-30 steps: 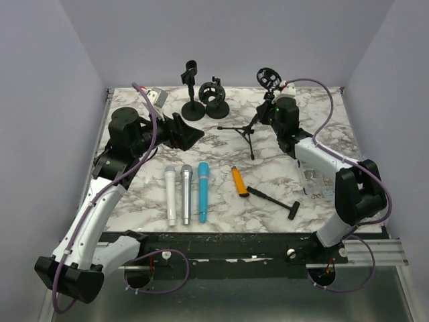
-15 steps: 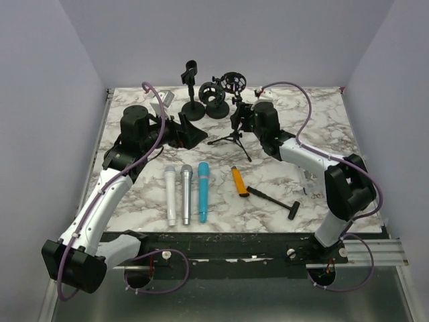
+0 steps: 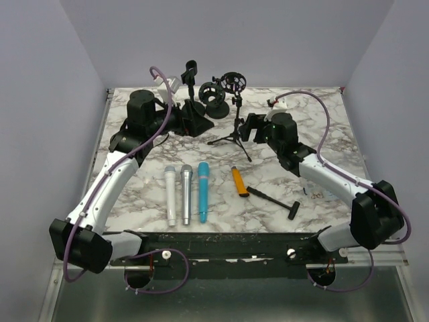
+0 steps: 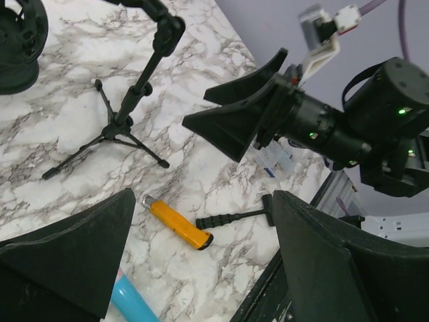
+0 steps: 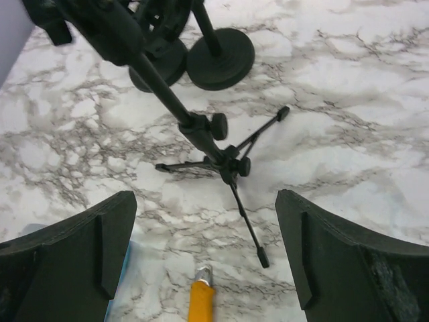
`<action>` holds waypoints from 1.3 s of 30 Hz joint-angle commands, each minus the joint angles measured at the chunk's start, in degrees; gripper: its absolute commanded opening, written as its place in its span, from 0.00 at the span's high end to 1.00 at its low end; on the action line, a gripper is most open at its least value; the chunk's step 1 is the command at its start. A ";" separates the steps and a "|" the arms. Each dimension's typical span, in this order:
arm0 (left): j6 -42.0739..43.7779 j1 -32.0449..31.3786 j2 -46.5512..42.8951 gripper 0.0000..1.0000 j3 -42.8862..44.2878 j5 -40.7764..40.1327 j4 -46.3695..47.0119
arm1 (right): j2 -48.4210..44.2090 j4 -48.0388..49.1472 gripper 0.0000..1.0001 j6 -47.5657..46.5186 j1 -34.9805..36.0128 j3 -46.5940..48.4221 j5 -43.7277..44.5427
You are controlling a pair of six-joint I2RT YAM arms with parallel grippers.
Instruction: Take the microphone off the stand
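Note:
Three microphones lie flat side by side on the marble table [image 3: 322,127]: white [image 3: 171,195], grey [image 3: 186,193] and blue [image 3: 202,191]. A black tripod stand [image 3: 235,129] [image 4: 127,115] [image 5: 216,143] stands mid-table with a ring mount [image 3: 233,81] on top; I see no microphone in it. My right gripper [image 3: 246,129] [image 5: 208,268] [image 4: 244,114] is open just right of the tripod, touching nothing. My left gripper [image 3: 198,123] [image 4: 201,268] is open to the tripod's left, by the round-base stands, and empty.
Two black round-base stands [image 3: 194,107] [image 3: 216,100] [image 5: 220,57] are at the back centre. An orange-handled tool [image 3: 239,181] [image 4: 177,225] [image 5: 201,302] and a black T-shaped tool [image 3: 275,200] [image 4: 234,216] lie front right. A small clear packet [image 3: 320,194] lies at the right.
My right gripper carried the tripod stand from the back right to mid-table, then opened and let it go. My left arm swung right and toward the back.

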 commanded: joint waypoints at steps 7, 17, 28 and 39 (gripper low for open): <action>2.11 -4.18 10.66 0.15 16.24 5.76 -4.46 | 2.53 4.54 0.12 17.41 -18.02 -5.64 -27.77; 7.27 -5.15 12.09 0.15 13.07 6.59 -6.20 | 22.24 27.18 0.21 52.62 -22.03 1.94 -58.28; 11.37 -6.41 8.46 0.15 11.77 2.93 -8.84 | 32.88 44.17 0.30 72.69 -19.87 5.50 -57.08; 11.04 -7.14 6.88 0.15 11.06 2.98 -8.07 | 35.17 36.63 0.51 68.17 -19.59 9.49 -55.97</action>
